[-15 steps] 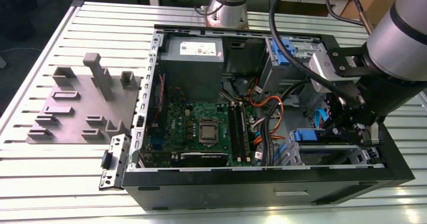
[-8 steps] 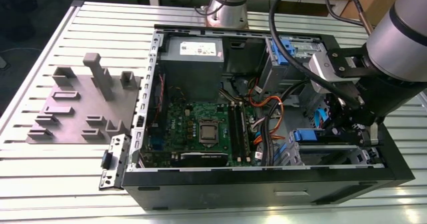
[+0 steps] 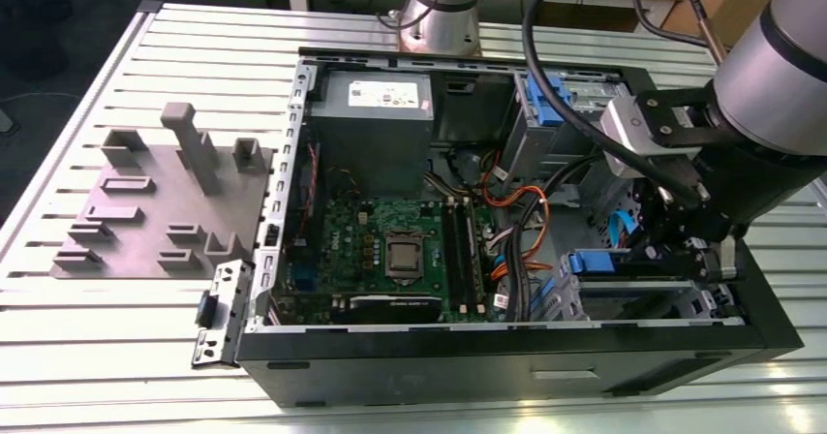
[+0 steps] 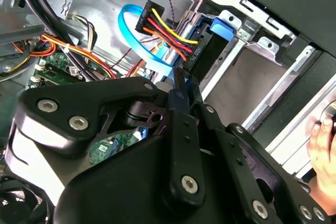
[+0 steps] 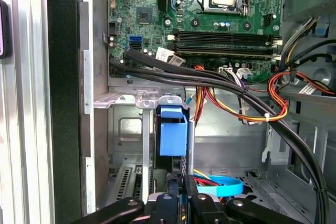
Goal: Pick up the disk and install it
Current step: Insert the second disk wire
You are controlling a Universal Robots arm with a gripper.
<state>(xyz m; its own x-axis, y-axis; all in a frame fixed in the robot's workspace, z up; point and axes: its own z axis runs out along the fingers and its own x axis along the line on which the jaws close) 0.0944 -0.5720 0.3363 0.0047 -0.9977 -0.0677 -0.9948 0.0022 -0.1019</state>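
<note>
Black multi-link gripper (image 3: pixel 685 245) on the arm is hanging inside the open black metal PC tower case (image 3: pixel 517 361), which is lying on its side on a ribbed aluminium table (image 3: pixel 77 356). Gripper state: shut; whether it's holding the disk, can't tell, as its tip is sitting right at the disk's near end in both wrist views (image 4: pixel 181 80) (image 5: pixel 180 179), w/ the contact itself hidden.

The disk (image 5: pixel 172 132), a flat drive seen edge-on w/ a blue plastic carrier frame, is standing upright in the bare silver sheet-metal drive cage (image 5: pixel 126 129) at the case's corner. In the exterior view it's showing as a blue block (image 3: pixel 601 262) just beside the gripper. In the second wrist view its blue tab end (image 4: pixel 220 27) is pointing away from the camera.

A light-blue flat SATA cable (image 4: pixel 136 40) is looping near the disk, and a black connector w/ red, yellow & orange wires (image 4: pixel 149 17) is sitting just beside it; plugged or not, can't tell.

A green motherboard (image 3: pixel 387 240) is filling the case floor, w/ a large grey metal box w/ a white label (image 3: pixel 372 114) beyond it. A grey moulded fixture plate (image 3: pixel 155 201) is lying on the table at the exterior view's left. A person's hand (image 4: pixel 323 140) is showing at the case's edge.
</note>
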